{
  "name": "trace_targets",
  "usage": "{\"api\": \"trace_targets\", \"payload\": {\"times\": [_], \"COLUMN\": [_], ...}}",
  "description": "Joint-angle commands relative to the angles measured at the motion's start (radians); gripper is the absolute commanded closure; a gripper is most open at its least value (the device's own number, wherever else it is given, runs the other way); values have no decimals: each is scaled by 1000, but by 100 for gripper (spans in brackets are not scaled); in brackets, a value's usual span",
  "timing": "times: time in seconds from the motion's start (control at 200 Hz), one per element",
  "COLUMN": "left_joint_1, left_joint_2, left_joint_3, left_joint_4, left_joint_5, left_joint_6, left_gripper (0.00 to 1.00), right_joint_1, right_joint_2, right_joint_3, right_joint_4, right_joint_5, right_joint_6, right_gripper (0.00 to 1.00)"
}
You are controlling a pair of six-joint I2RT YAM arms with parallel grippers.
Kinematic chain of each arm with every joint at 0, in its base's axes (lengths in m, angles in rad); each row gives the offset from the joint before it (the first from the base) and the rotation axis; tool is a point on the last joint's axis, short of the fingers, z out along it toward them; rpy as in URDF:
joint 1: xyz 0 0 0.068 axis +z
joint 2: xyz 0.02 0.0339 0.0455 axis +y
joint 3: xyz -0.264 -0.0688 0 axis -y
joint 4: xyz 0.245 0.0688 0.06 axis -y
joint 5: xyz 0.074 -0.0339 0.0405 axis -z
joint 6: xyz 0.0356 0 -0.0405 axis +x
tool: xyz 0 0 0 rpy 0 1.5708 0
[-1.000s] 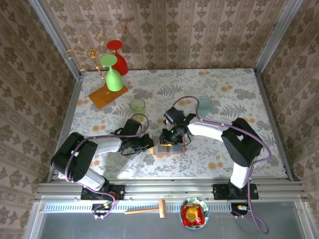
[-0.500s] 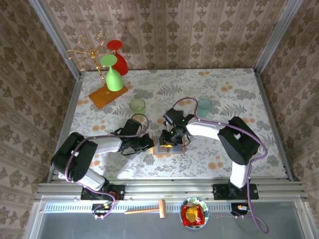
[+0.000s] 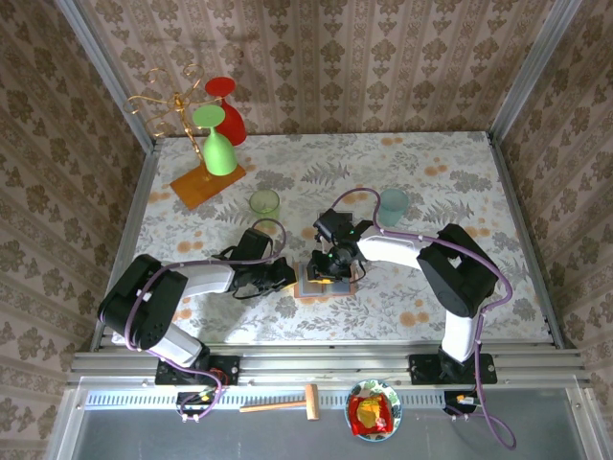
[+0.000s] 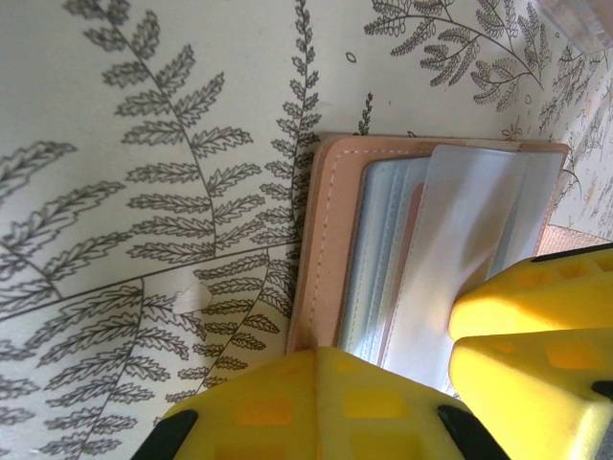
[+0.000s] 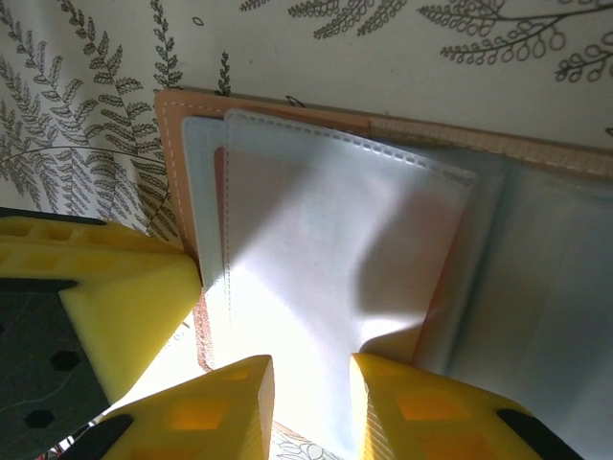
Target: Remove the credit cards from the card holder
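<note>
Looking down, we see the fern-patterned surface (image 3: 460,172) first, with both arms reaching to its middle. At the far left corner stands a gold rack (image 3: 168,110) on an orange base (image 3: 206,184), with a red glass (image 3: 225,101) and a green glass (image 3: 216,144) hanging on it. A green cup (image 3: 264,202) and a pale blue cup (image 3: 394,203) stand well apart, beyond the arms. Between the two hands the card holder (image 4: 330,240) lies open and flat, its tan rim framing grey-blue pockets. Our left hand (image 4: 402,345) is clenched at the holder's left edge. The fingers of our right hand (image 5: 311,393) stand slightly apart around a pale inner sleeve (image 5: 316,240), but we cannot tell whether they pinch it. A reddish strip (image 4: 415,225) shows through the pockets; we cannot tell whether it belongs to the credit cards.
</note>
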Motion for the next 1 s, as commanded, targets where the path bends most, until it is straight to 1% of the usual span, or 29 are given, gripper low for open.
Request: {"api": "trace_targets", "payload": {"times": [0.0,0.6,0.895,0.995], "left_joint_1": [10,13,10,4], "left_joint_2": [11,4,-11,-33], "left_joint_3": [-13,-7,31,54], "left_joint_4": [-28,-41,-77,-108], "left_joint_5": [6,5,3,-5], "left_joint_6": [4,7,9,13], "left_gripper": [92,92,92,89], "right_joint_1": [-7,-33,-69,-83], "right_joint_2": [-31,-69,-90,-98], "right_joint_3": [-29,-73,-166,-204], "right_joint_4": [-43,-33,137,201], "right_joint_5": [38,28,-80,-111], "right_joint_6": [-7,-20,38,66], "right_gripper": [70,70,70,71]}}
